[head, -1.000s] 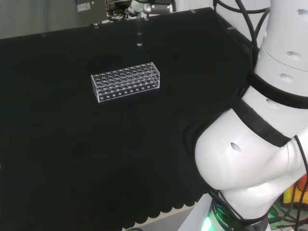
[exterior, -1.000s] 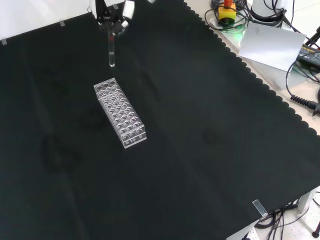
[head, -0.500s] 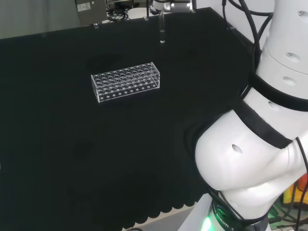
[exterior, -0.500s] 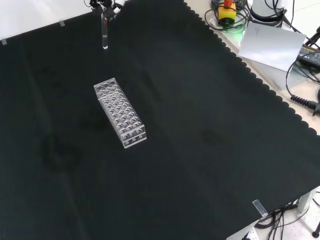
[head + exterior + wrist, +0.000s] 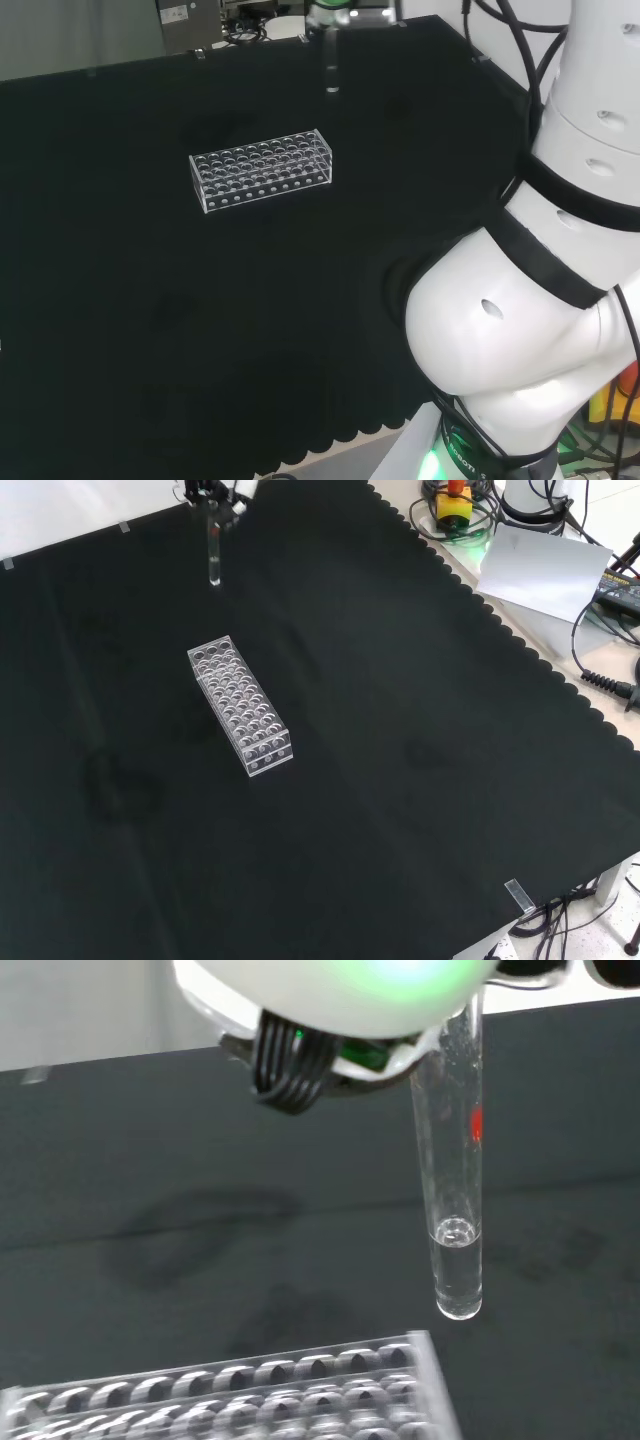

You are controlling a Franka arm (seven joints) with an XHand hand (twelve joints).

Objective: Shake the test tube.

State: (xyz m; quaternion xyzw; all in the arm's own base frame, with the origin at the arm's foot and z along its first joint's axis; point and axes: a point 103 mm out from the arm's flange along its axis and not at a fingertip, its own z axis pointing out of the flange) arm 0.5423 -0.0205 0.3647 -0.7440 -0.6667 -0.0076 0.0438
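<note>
The black and white robot hand [image 5: 215, 492] sits at the far top edge of the front view, its fingers [image 5: 226, 494] curled around the upper end of a slim clear glass test tube [image 5: 214, 552]. The tube hangs straight down below the fingers, upright, its rounded bottom end in the air above the black cloth [image 5: 400, 730] and clear of it. In the wrist view the tube [image 5: 452, 1190] holds a small amount of clear liquid at its bottom, with a round meniscus visible just above the rounded tip.

A clear plastic test tube rack [image 5: 241, 706] with rows of round holes rests on the cloth, lower in the front view than the fingers and apart from the tube. In the head view the tube [image 5: 331, 68] hangs up and to the right of the rack [image 5: 262, 170]. No tubes stand in the rack's holes as far as the views show.
</note>
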